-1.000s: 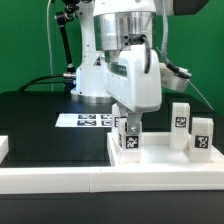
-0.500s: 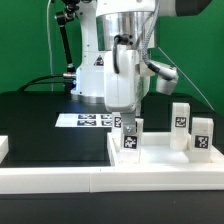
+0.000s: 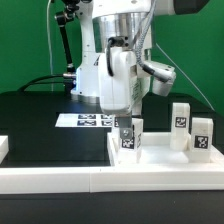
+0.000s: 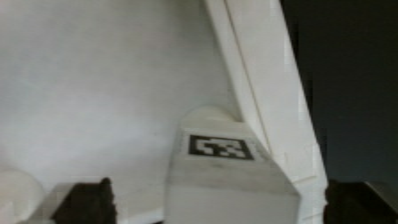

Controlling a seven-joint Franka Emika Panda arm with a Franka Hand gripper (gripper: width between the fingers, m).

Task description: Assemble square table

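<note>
The square tabletop [image 3: 165, 160] is a white tray with a raised rim, lying at the exterior view's right. One white leg [image 3: 128, 139] stands upright at its near corner, tag facing the camera. My gripper [image 3: 130, 126] hangs straight over that leg with a finger on each side. In the wrist view the leg [image 4: 222, 165] shows its tag between my dark fingers [image 4: 86, 203]. A strip of tabletop shows between one finger and the leg, so my gripper [image 4: 217, 200] is open round it. The tabletop rim [image 4: 263, 80] runs beside the leg. Three more legs [image 3: 180, 118] [image 3: 202, 136] stand on the tabletop.
The marker board [image 3: 92, 120] lies on the black table behind the tabletop. A long white rail [image 3: 60, 182] runs along the front. Another white piece [image 3: 3, 148] sits at the left edge. The arm's base [image 3: 95, 80] and cables stand behind.
My hand has turned about its vertical axis over the leg. The leg has turned in the same spot, its tag now facing more to the left.
</note>
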